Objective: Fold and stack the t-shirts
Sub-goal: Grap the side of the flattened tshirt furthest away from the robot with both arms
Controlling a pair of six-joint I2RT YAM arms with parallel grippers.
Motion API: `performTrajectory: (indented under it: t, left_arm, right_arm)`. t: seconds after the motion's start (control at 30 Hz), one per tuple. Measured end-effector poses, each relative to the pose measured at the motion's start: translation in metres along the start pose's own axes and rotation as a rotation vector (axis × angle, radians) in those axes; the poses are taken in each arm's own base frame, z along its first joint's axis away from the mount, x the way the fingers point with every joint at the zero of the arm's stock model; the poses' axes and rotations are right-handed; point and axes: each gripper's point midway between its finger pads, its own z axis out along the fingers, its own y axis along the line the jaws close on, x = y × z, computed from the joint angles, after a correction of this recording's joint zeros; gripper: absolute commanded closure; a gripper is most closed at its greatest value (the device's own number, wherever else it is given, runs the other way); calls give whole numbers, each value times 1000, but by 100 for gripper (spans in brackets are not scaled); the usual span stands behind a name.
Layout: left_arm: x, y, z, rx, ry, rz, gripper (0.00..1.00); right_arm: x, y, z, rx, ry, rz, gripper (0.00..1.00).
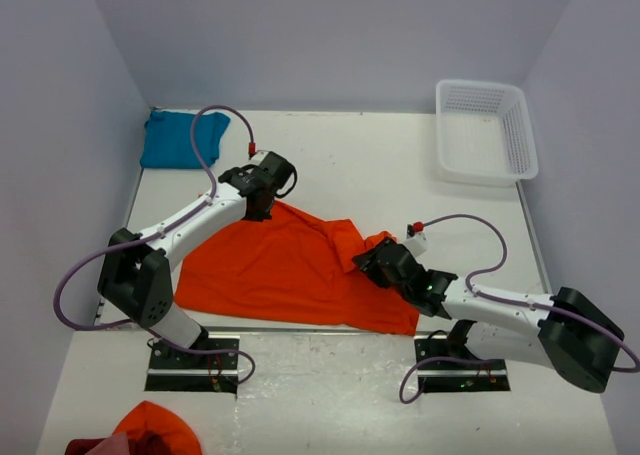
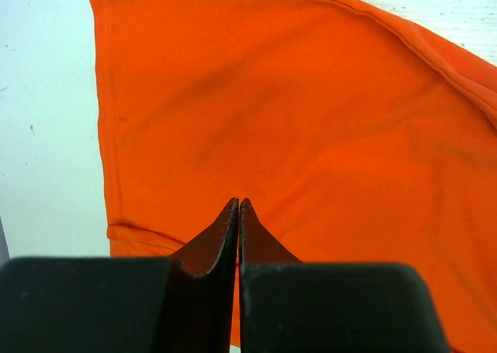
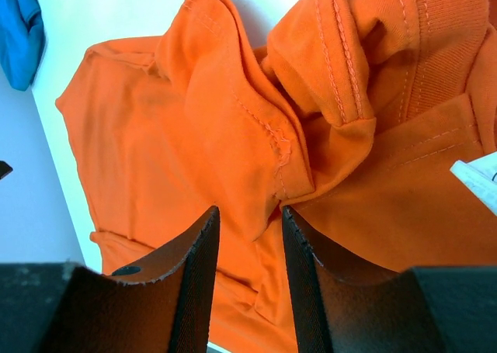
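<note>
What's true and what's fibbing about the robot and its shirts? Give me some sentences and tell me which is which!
1. The orange t-shirt lies on the table between the two arms. True.
2. The teal-blue t-shirt is inside the white basket. False: it lies folded at the table's far left corner, well apart from the basket.
3. The left gripper is shut, above orange cloth. True.
4. The right gripper is squeezed tight shut. False: its jaws stand apart, over a bunched fold of the orange t-shirt.
5. The two shirts are stacked, one on the other. False: they lie apart, with bare table between them.
</note>
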Motion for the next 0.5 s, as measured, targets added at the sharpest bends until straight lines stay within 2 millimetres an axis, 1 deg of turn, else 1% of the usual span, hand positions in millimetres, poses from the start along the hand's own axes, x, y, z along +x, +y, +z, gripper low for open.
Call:
performTrajectory:
  t: [0.17, 0.37, 0.5]
  left_arm:
    - [0, 0, 0, 0, 0, 0, 100]
    - [0, 0, 0, 1, 1, 0, 100]
    - [0, -1, 0, 3, 1, 0, 100]
  right_arm:
    - [1, -5, -2, 19, 1, -2, 62]
    - [-4, -13, -13, 56, -13, -10, 62]
    - [-8, -13, -18, 61, -22, -12, 62]
